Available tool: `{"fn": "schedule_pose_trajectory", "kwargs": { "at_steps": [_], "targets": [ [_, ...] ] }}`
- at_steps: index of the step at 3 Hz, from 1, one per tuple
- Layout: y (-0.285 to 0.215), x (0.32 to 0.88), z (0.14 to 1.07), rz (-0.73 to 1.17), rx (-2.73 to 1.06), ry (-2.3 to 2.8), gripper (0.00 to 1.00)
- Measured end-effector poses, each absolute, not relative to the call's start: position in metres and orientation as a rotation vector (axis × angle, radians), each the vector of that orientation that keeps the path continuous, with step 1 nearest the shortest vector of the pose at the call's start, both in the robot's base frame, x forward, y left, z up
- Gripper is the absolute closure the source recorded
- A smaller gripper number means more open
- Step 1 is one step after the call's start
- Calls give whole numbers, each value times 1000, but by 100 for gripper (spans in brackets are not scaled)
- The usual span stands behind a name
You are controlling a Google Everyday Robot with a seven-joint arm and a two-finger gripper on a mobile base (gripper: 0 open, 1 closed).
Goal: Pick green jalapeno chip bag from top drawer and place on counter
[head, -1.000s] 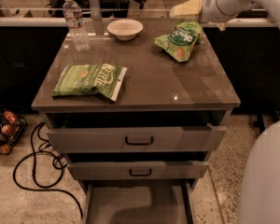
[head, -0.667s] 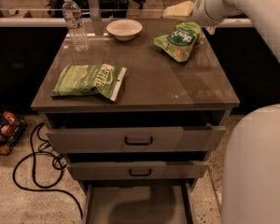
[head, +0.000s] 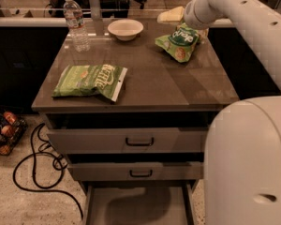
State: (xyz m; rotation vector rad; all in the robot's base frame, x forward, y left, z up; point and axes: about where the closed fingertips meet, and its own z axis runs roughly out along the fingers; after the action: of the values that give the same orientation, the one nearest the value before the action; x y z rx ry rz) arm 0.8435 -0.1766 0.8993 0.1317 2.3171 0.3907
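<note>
Green crumpled chip bag (head: 179, 43) lying on glossy grey-brown counter (head: 168, 86) at upper right, pale gripper (head: 171, 16) just beside it at top, grip open, grey top drawer (head: 98, 140) partly open at centre

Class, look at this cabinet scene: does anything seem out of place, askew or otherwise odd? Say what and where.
All three drawers stand open: the top drawer slightly, the bottom drawer pulled far out. The green chip bag lies crumpled at the rear right of the counter, close by the pincer.
</note>
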Motion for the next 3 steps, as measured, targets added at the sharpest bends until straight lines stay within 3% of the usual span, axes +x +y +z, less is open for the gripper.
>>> {"fn": "schedule_pose_trajectory", "kwargs": {
  "at_steps": [2, 3],
  "targets": [
    [-175, 880, 855, 219, 199, 2382, 0],
    [-187, 889, 848, 106, 228, 2378, 18]
  ]
}}
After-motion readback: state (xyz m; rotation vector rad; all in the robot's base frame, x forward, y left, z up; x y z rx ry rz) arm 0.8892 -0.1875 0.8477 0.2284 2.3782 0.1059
